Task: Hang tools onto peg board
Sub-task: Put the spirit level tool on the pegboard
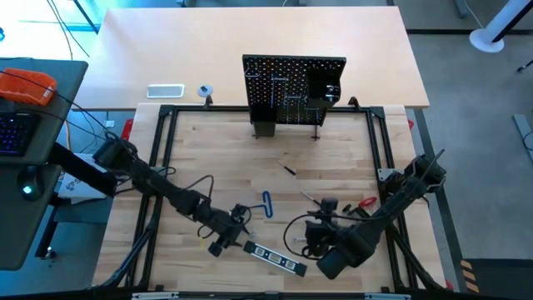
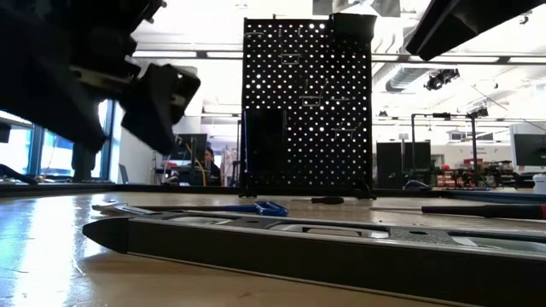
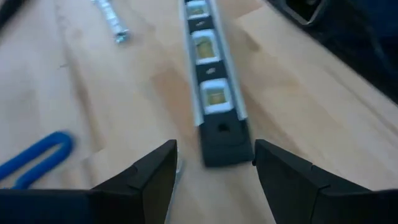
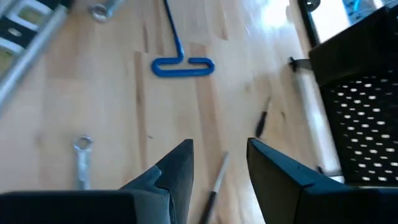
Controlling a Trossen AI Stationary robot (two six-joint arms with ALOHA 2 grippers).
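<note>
The black level (image 1: 273, 258) lies flat on the table near the front edge; it also shows in the low view (image 2: 324, 243). My left gripper (image 1: 237, 229) is open, and its fingers are still short of the level's end (image 3: 221, 134), some way above the table. My right gripper (image 1: 316, 225) is open and empty, well above a thin screwdriver (image 4: 214, 180) that lies on the wood. The blue-handled key (image 1: 266, 204) lies between the two grippers. The peg board (image 1: 293, 87) stands upright at the table's far edge.
A silver wrench (image 4: 82, 158) lies near the right gripper and another (image 3: 112, 22) lies beside the level. A small black screwdriver (image 1: 289, 170) lies mid-table. A red-handled tool (image 1: 366, 202) lies at the right. A white tray (image 1: 165, 91) and a tape roll (image 1: 205, 90) sit behind the frame.
</note>
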